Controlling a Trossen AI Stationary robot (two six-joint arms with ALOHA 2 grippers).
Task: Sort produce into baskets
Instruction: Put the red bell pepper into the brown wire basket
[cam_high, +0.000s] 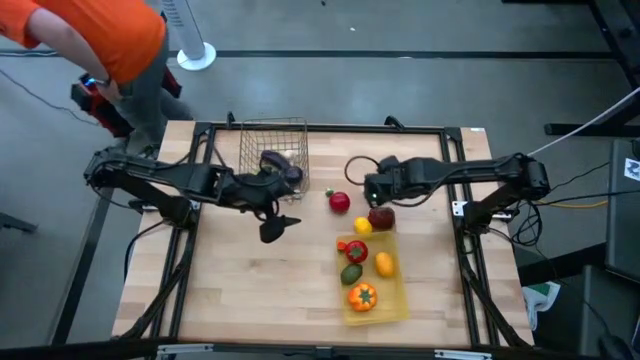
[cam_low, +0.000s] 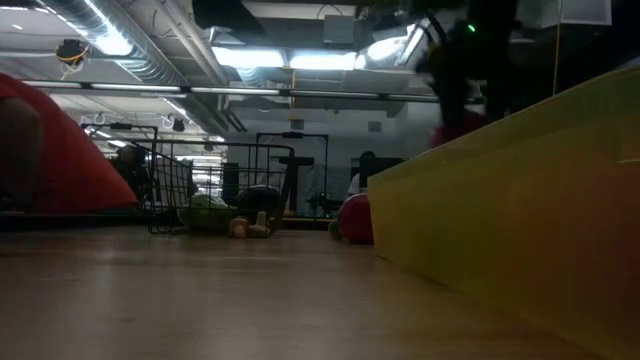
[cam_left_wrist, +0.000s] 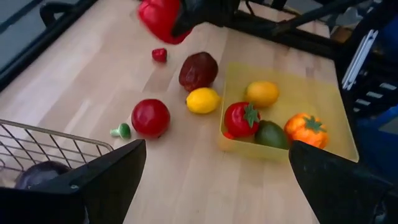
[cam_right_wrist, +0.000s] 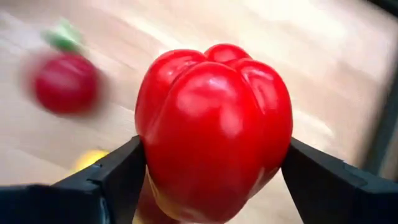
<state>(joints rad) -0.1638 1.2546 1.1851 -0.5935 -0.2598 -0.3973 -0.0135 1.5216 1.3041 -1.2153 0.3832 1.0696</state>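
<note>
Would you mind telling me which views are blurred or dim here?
Right wrist view: the red pepper in the right gripper is sharp, but the red ball behind is smeared. Low view: dim, the yellow tray blurred. High view: evenly lit.

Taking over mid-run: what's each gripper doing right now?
Left gripper: open, empty, beside the wire basket.
Right gripper: shut on the red bell pepper, held above the table.
</note>
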